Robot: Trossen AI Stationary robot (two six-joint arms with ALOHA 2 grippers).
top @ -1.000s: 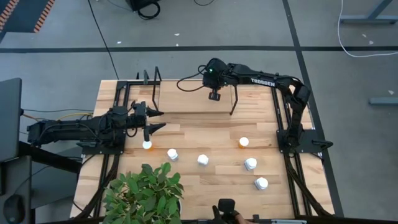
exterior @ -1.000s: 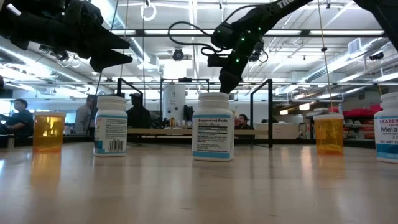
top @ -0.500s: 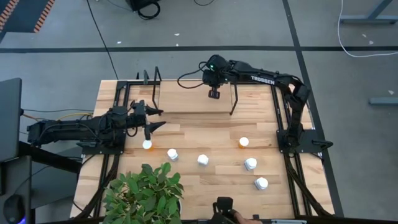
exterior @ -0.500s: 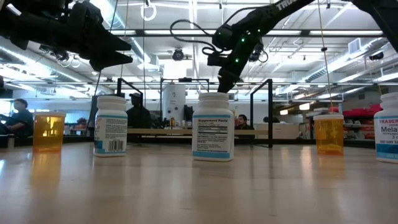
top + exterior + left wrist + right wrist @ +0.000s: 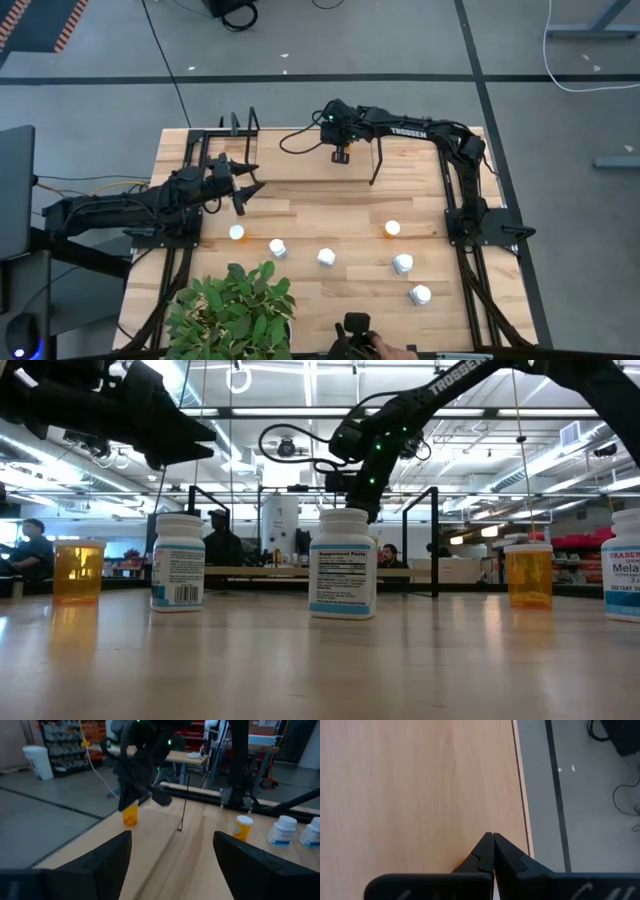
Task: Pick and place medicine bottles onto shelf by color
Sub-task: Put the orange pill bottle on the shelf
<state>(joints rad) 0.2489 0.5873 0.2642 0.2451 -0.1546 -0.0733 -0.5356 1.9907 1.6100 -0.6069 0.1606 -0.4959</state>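
The shelf [image 5: 300, 160], a light wood board between black uprights, stands at the table's far side. My right gripper [image 5: 341, 156] hangs shut over it, pointing steeply down. In the left wrist view a small orange bottle [image 5: 130, 815] stands on the shelf board right under that gripper [image 5: 131, 801]. My left gripper [image 5: 255, 177] stays open and level near the shelf's left end, with nothing between its fingers. On the tabletop stand two orange bottles [image 5: 237, 232] [image 5: 392, 228] and several white ones [image 5: 326, 257]. My right gripper's shut fingers [image 5: 493, 836] point down just over the cap end of the orange bottle on the shelf. Its own body hides the spot, so I cannot tell whether it touches the bottle. The bottle stands upright on the board.
A leafy green plant [image 5: 235, 310] sits at the table's near left edge. Black arm frames run along both table sides [image 5: 455, 200]. Bare wood lies between the shelf and the row of bottles. People sit in the room beyond [image 5: 25, 550].
My right gripper has sunk a little toward the shelf board and stayed shut. My left gripper has swung slightly toward the far edge and the shelf, and it stays open.
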